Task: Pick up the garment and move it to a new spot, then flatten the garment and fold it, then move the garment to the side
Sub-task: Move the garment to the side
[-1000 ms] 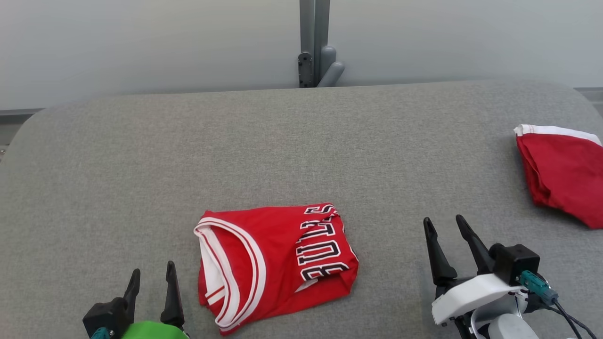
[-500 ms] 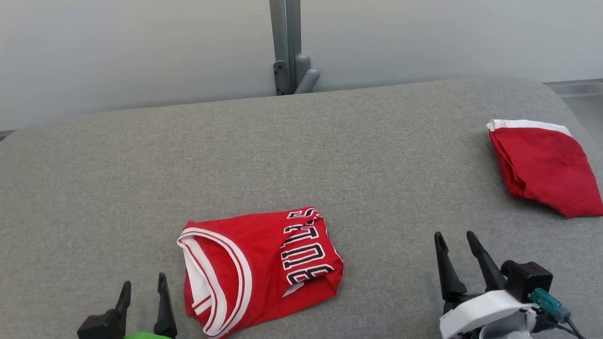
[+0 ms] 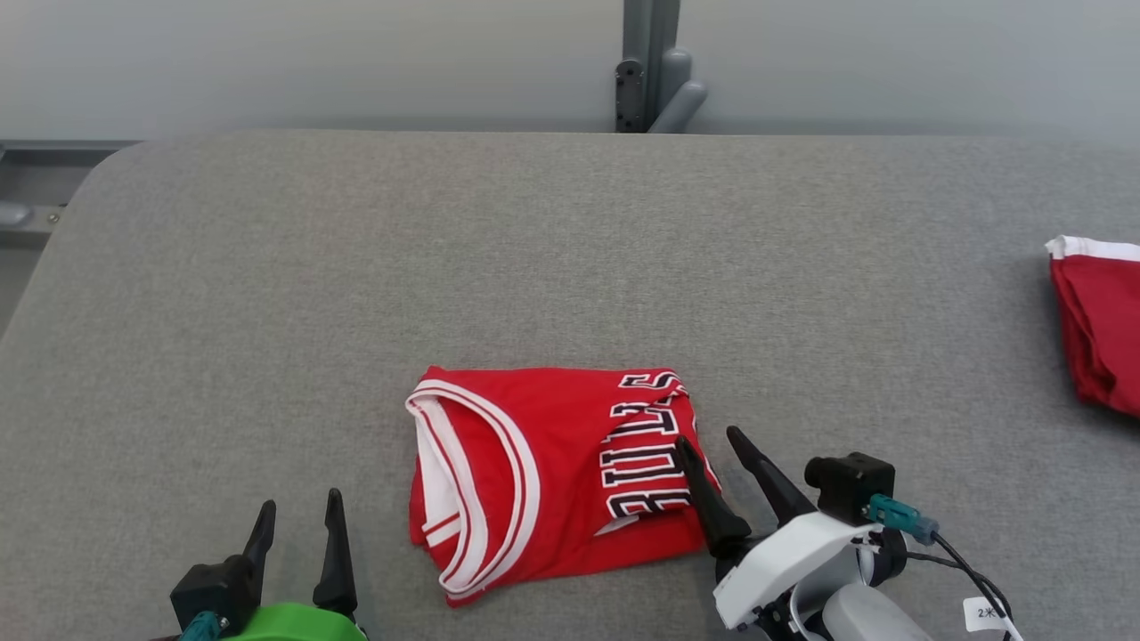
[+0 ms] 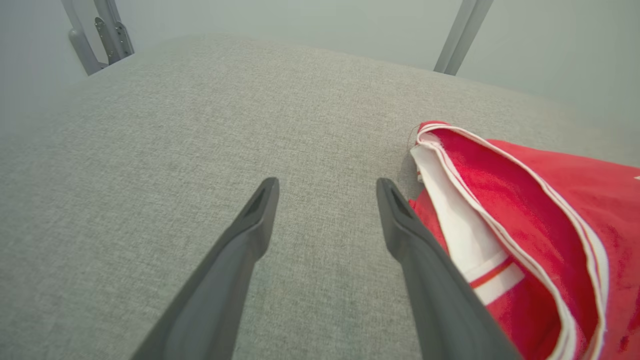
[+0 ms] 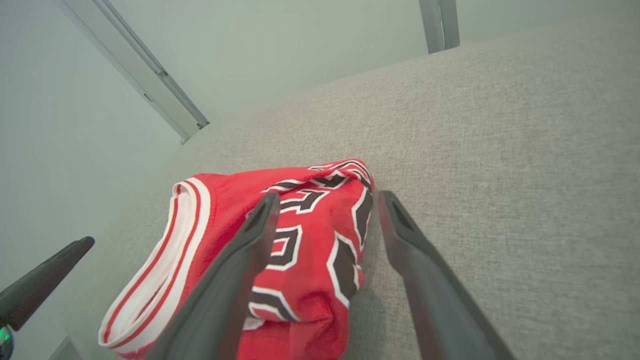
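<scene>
Garment [image 3: 534,463] lay at about six o'clock on the table [image 3: 267,294], a wide slab with rounded corners covered in coarse grey woven cloth. It was a red jersey of smooth, slightly shiny knit, folded into a rough rectangle with soft, puffy edges. A curved band of white-and-red striped trim ran down its nine o'clock side, and black block letters outlined in white crossed its three o'clock side.

At eight o'clock from it stood the left gripper [image 3: 301,500], its two tapered, matt dark fingers spread wide with nothing between them but bare table cloth. In the left wrist view the left gripper [image 4: 326,182] pointed past the garment [image 4: 525,200], whose striped trim lay just beside the nearer finger, at three o'clock. Whether the two touched I could not tell.

At four o'clock from the jersey the right gripper [image 3: 707,436] also had its fingers wide apart and held nothing. In the right wrist view the right gripper [image 5: 328,196] straddled the lettered edge of the garment [image 5: 225,210], one finger over the letters and the other over bare table. Contact could not be made out.

Well apart at two o'clock, at the table's edge, lay a second red cloth [image 3: 1100,329] with a white hem, loosely bunched and cut off by the frame.
</scene>
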Available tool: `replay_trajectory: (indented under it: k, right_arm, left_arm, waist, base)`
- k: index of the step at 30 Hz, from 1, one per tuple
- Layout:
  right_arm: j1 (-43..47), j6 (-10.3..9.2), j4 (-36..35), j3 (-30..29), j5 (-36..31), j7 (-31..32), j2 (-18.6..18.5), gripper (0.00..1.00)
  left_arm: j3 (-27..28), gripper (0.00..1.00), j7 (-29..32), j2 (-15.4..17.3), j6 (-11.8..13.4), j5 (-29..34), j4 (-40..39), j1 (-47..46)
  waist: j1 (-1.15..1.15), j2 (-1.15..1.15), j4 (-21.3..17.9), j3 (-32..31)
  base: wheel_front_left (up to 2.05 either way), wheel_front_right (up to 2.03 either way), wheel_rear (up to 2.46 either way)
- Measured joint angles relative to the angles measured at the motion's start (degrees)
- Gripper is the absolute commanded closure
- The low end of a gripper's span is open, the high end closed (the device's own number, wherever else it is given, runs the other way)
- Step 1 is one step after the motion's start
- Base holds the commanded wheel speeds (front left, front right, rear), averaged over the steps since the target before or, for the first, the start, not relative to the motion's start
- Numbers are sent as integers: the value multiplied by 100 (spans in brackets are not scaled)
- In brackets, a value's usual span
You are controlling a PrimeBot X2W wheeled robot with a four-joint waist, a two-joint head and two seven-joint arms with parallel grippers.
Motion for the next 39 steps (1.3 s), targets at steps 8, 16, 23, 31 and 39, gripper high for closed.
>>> replay_trajectory:
  k: [8,16,23,31,39]
  right_arm:
    - [-248,1,1187,383,299,0,3,89]
    - [-218,3,710,-270,-390,4,-9,100]
    - [66,3,-492,-717,-1084,4,-64,100]
    - [-108,3,-654,-816,-1054,5,-215,100]
    - [-66,3,-590,-746,-1002,5,-223,100]
  left_arm:
    - [-20,0,0,1,-5,-22,7,-2]
    - [-22,0,0,1,3,-131,-85,-25]
    - [-59,0,0,1,19,-215,-191,-16]
    - [-131,0,0,0,19,-209,-389,-18]
    - [-148,0,0,0,14,-172,-525,-94]
  waist:
    - [0,0,446,216]
    - [0,0,394,284]
    - [0,0,165,166]
    - [0,0,-349,-32]
    - [0,0,-1293,-102]
  base:
    - [0,0,0]
    - [0,0,0]
    - [0,0,0]
    - [0,0,0]
    - [0,0,0]
